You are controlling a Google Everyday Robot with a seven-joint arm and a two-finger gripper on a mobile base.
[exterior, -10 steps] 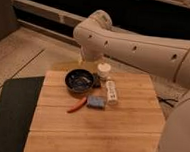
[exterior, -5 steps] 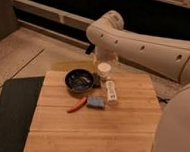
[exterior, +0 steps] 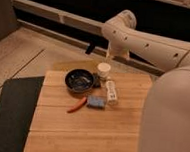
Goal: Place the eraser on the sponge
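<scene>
Gripper [exterior: 109, 53] hangs past the table's far edge, at 12 o'clock fr. white cup [exterior: 104, 70]; open or closed: cannot tell. Bottle [exterior: 111, 91] (white, oblong) lies on wooden table [exterior: 83, 134], at 1 o'clock fr. blue sponge [exterior: 96, 101], just beside it, not on it. Black bowl [exterior: 79, 81] at 11 o'clock fr. sponge; red slim obj. [exterior: 77, 106] at 8 o'clock.
</scene>
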